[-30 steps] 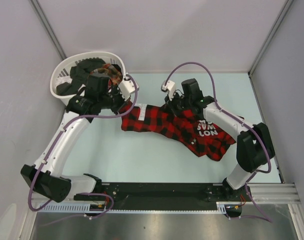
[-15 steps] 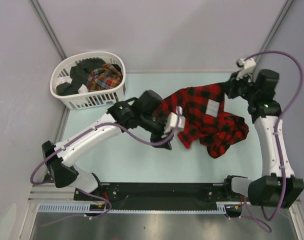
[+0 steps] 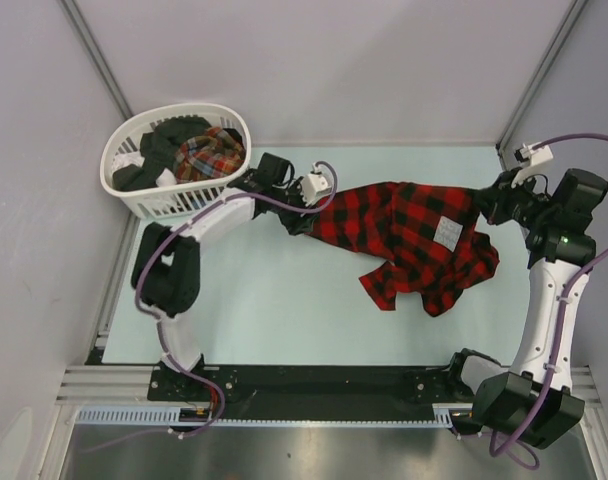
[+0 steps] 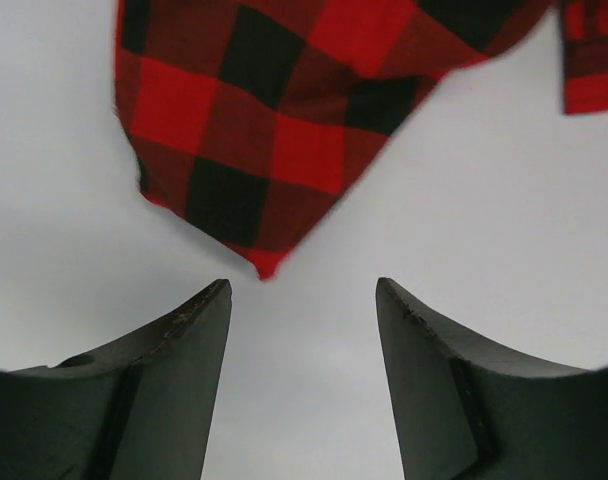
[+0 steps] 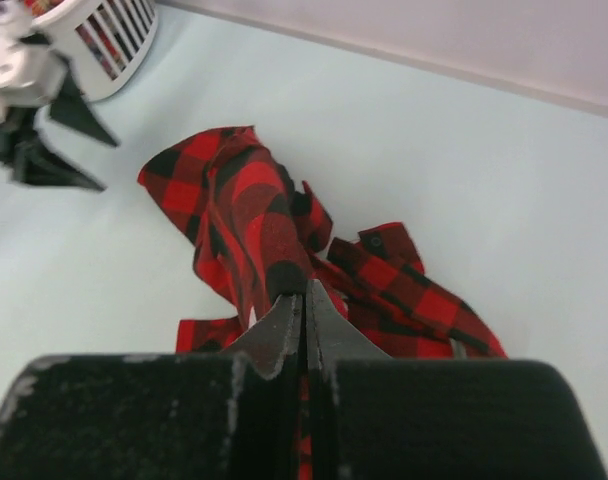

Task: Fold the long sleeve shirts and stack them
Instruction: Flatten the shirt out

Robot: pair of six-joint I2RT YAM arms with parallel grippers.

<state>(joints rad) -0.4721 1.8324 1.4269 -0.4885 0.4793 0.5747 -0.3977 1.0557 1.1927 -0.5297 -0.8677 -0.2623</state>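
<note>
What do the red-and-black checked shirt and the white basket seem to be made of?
The red-and-black shirt looks like soft woven cloth, probably flannel, with a matt finish: it drapes and wrinkles. The basket looks like stiff white plastic, smooth and slightly shiny, with moulded slats.

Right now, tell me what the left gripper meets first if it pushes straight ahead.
Probably the pointed corner of the red-and-black flannel shirt, just beyond the left gripper, jaws open; depth is unclear.
</note>
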